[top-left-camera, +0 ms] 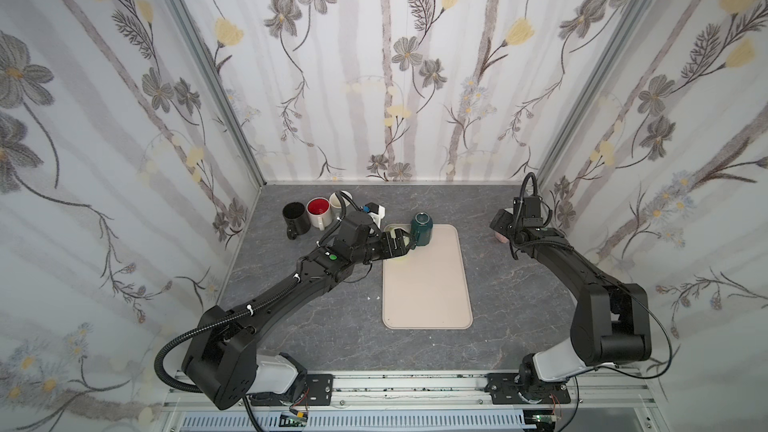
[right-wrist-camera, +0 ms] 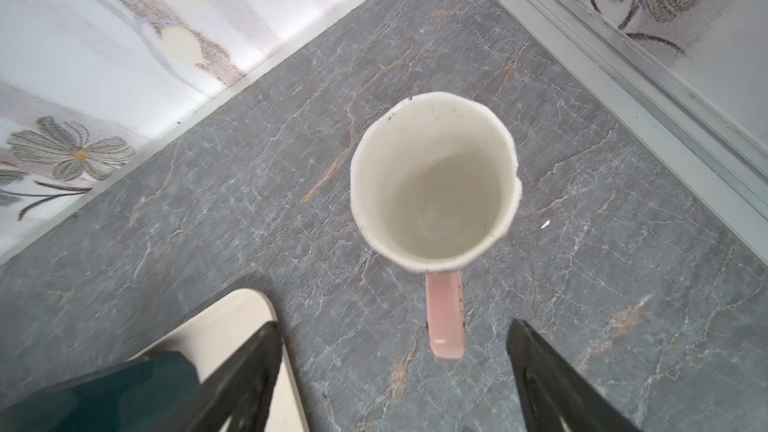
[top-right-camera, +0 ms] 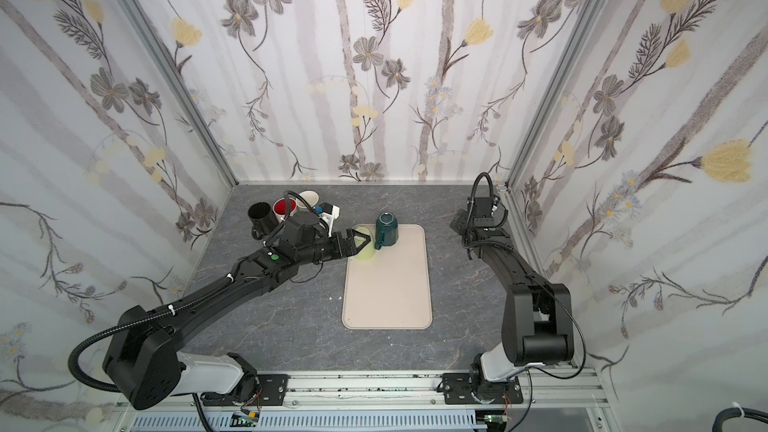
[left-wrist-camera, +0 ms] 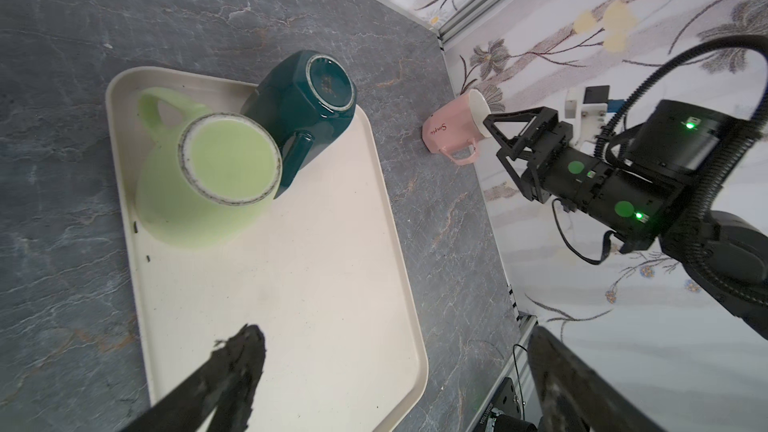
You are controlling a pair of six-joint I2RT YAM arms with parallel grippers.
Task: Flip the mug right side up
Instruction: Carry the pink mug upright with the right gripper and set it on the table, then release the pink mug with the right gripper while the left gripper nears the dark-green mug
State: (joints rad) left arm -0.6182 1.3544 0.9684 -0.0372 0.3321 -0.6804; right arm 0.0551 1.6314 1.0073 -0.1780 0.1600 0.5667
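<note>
- The left arm (top-left-camera: 286, 288) stretches low from its base toward the middle of the workspace, its forearm nearly level
- The left gripper (top-left-camera: 405, 238) points forward past the wrist, its 2 jaws spread wide in the left wrist view
- The right arm (top-left-camera: 582, 268) bends high at the elbow and reaches to the far right side
- The right gripper (right-wrist-camera: 392, 351) points downward, its 2 jaws standing wide apart

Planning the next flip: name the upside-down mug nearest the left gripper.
The light green mug, base up on the tray, beneath the open left gripper. The dark teal mug beside it is also inverted but farther off.
</note>
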